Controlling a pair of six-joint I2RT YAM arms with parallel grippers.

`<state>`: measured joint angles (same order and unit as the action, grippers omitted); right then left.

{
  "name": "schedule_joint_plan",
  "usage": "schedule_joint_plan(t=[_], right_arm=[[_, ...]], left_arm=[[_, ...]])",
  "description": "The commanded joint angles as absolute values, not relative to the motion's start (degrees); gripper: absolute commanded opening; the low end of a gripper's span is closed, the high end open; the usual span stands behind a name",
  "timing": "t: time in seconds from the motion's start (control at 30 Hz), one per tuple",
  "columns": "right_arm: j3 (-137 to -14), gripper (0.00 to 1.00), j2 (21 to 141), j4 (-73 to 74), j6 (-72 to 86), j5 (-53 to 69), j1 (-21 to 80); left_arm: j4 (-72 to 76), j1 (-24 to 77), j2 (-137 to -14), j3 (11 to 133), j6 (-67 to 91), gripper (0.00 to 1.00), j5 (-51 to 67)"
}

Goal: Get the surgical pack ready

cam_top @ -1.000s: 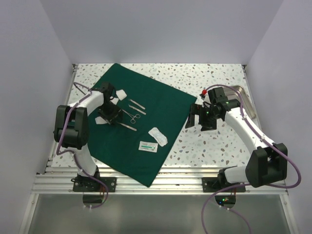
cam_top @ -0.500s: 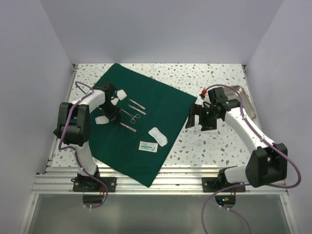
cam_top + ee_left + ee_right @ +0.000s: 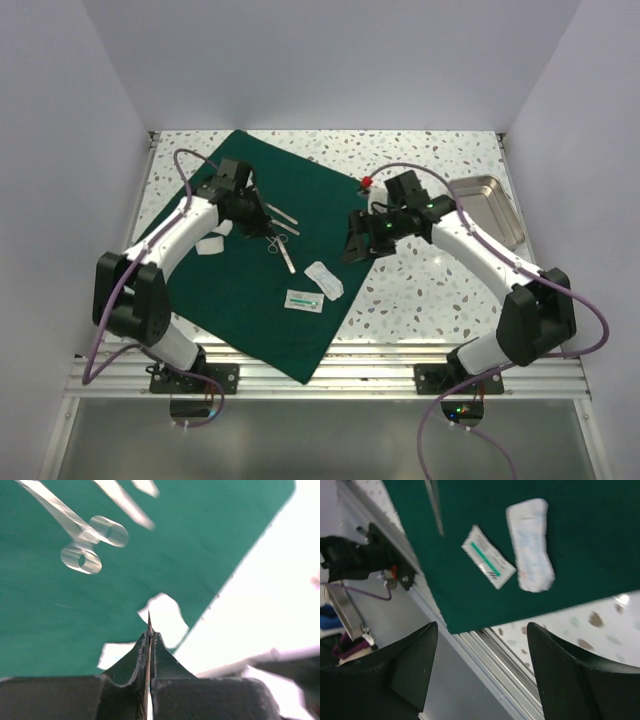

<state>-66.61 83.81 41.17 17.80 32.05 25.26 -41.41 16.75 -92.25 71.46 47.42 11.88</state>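
Observation:
The surgical pack is a dark green drape (image 3: pixel 250 290) spread flat over the table's left half, and its near corner (image 3: pixel 470 605) shows in the right wrist view. On the drape lie scissors (image 3: pixel 280 248) (image 3: pixel 92 540), forceps (image 3: pixel 283 214), a white packet (image 3: pixel 324 279) (image 3: pixel 532 545), a green-striped packet (image 3: pixel 303 300) (image 3: pixel 488 563) and white gauze (image 3: pixel 212 243) (image 3: pixel 164 617). My left gripper (image 3: pixel 257 214) (image 3: pixel 150 635) hovers over the drape, shut on a thin metal instrument (image 3: pixel 149 620) seen edge-on. My right gripper (image 3: pixel 356 238) (image 3: pixel 482 626) hangs open and empty over the drape's right edge.
A shiny steel tray (image 3: pixel 492 205) sits at the back right on the speckled tabletop (image 3: pixel 430 290). Aluminium rails (image 3: pixel 380 372) (image 3: pixel 512 672) run along the near edge. White walls close in the left, right and back sides.
My left gripper has shut and shifted right from the gauze toward the instruments. My right arm swung left from beside the tray to the drape's right edge, its jaws narrowing slightly.

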Motion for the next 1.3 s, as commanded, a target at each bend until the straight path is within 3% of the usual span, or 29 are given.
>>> schedule_joint_plan(t=[0.0, 0.5, 0.87, 0.93, 1.0, 1.03, 1.07, 1.1, 1.2, 1.27], right_arm=[[-71.0, 0.75, 86.1, 31.6, 17.7, 42.2, 32.3], [-75.8, 0.67, 95.1, 25.8, 22.7, 41.1, 39.4], [-78.2, 0.47, 99.1, 26.8, 22.8, 39.2, 39.8], [-78.3, 0.3, 99.5, 26.8, 22.9, 39.4, 39.9], [-79.1, 0.0, 100.2, 28.4, 22.4, 37.7, 39.9], [-79.4, 0.0, 100.3, 29.7, 21.9, 37.1, 39.8], [-80.0, 0.0, 100.3, 30.5, 21.6, 34.8, 39.9], [-80.2, 0.0, 100.2, 31.3, 21.5, 32.7, 39.9], [-80.8, 0.0, 99.1, 34.7, 19.8, 20.4, 39.6], [-81.9, 0.0, 99.1, 38.2, 18.5, 11.1, 39.6]], left_arm=[[-30.7, 17.8, -86.1, 65.8, 45.0, 0.0, 26.9], [-27.4, 19.4, -80.0, 61.5, 49.9, 0.0, 32.9], [-26.3, 19.7, -80.9, 61.5, 49.3, 0.0, 34.7], [-25.4, 19.7, -80.9, 61.2, 49.4, 0.0, 35.2], [-24.7, 19.7, -81.2, 61.0, 49.2, 0.0, 35.8], [-24.4, 19.7, -81.1, 60.7, 49.0, 0.0, 35.9], [-24.9, 19.7, -81.3, 60.8, 48.7, 0.05, 35.4], [-25.7, 19.7, -81.4, 60.8, 48.3, 0.42, 34.5], [-30.9, 19.5, -81.0, 61.9, 46.5, 0.99, 27.9], [-33.6, 18.8, -80.6, 62.3, 44.6, 1.0, 24.9]])
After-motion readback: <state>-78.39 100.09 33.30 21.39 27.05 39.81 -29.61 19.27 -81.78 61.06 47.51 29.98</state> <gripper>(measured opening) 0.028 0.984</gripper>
